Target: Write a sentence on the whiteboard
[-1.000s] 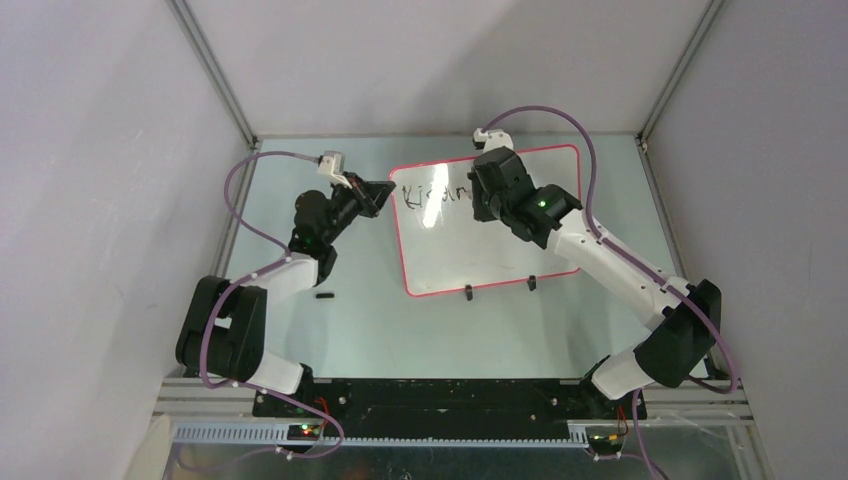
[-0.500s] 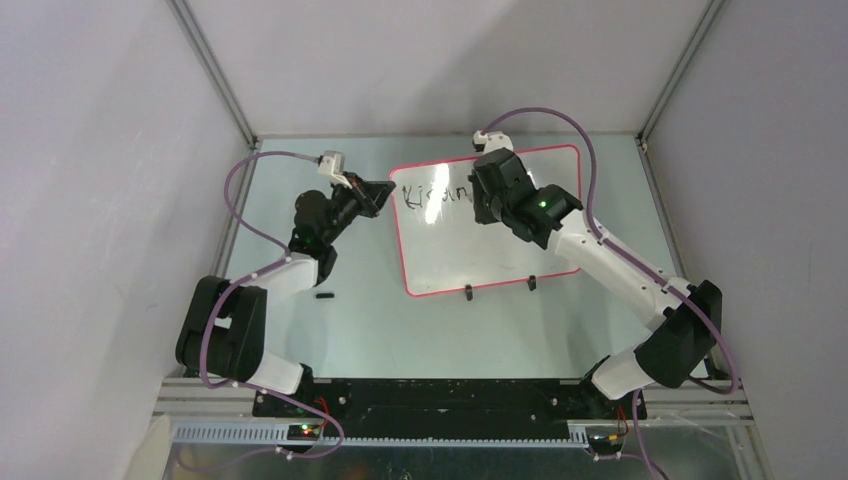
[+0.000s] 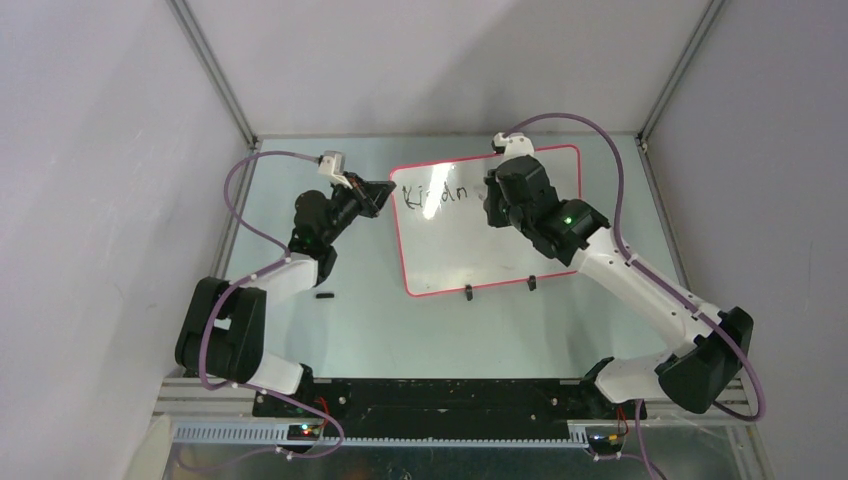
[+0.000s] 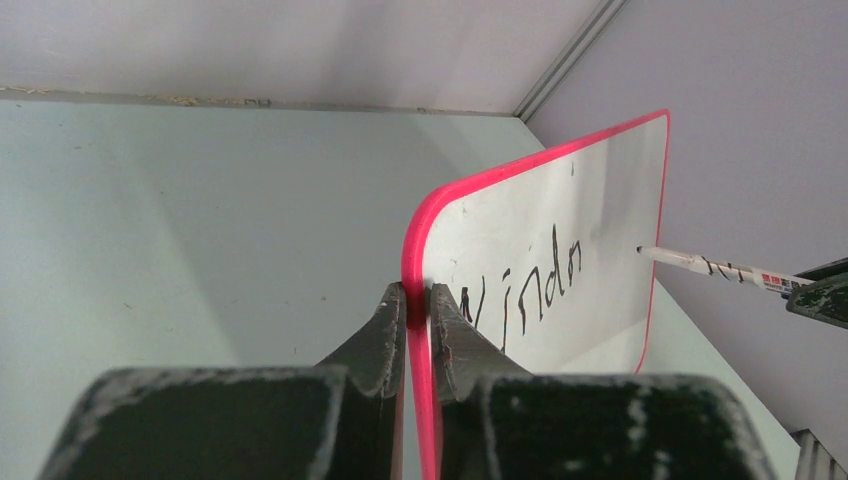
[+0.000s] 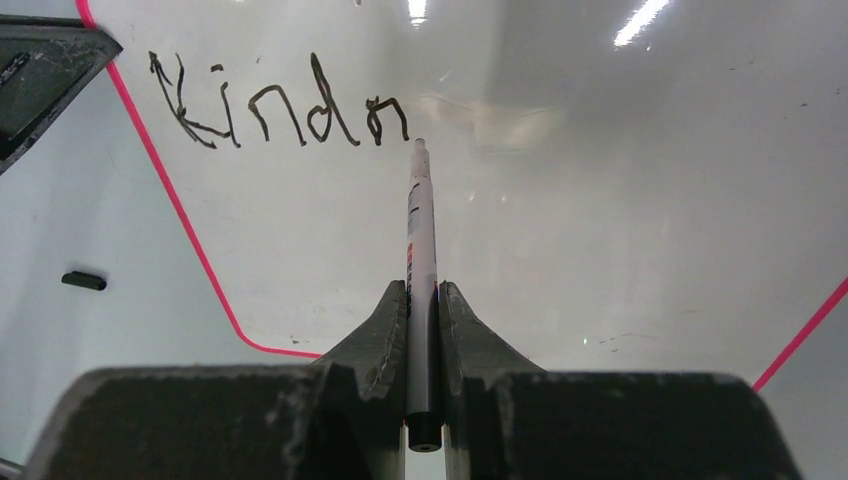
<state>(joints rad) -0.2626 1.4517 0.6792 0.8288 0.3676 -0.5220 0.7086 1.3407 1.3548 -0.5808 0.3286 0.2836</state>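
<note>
- Letters of the sentence [image 5: 275,105] read "Kindn" in black, uneven strokes, one line only.
- They sit in the upper left corner of the board [image 3: 470,250], which fills the upper middle of the top view.
- A thin pink rim runs round the board, and two black feet [image 3: 468,292] stand at its lower edge, on the table [image 3: 400,330].
- Much of the board below and to the right of the letters is bare and glossy, with bright glare spots.
- At the board's left edge, near the upper corner, the left gripper [image 4: 417,295] pinches the rim; its jaws are narrow, with one finger on each face.
- The left arm reaches up from the lower left of the top view.
- Over the upper right part of the board, the right gripper [image 5: 423,290] is clamped tight on a marker [image 5: 420,220].
- The marker's white barrel runs straight out between the fingers, its black butt end nearest the wrist camera.
- Its tip points at the board and lies just right of the last "n"; I cannot tell whether it touches the surface.
- The right arm stretches from the lower right corner of the top view, a green light on its wrist.
- A small black piece [image 3: 323,296] lies on the table to the lower left of the board, apart from it and near the left arm.
</note>
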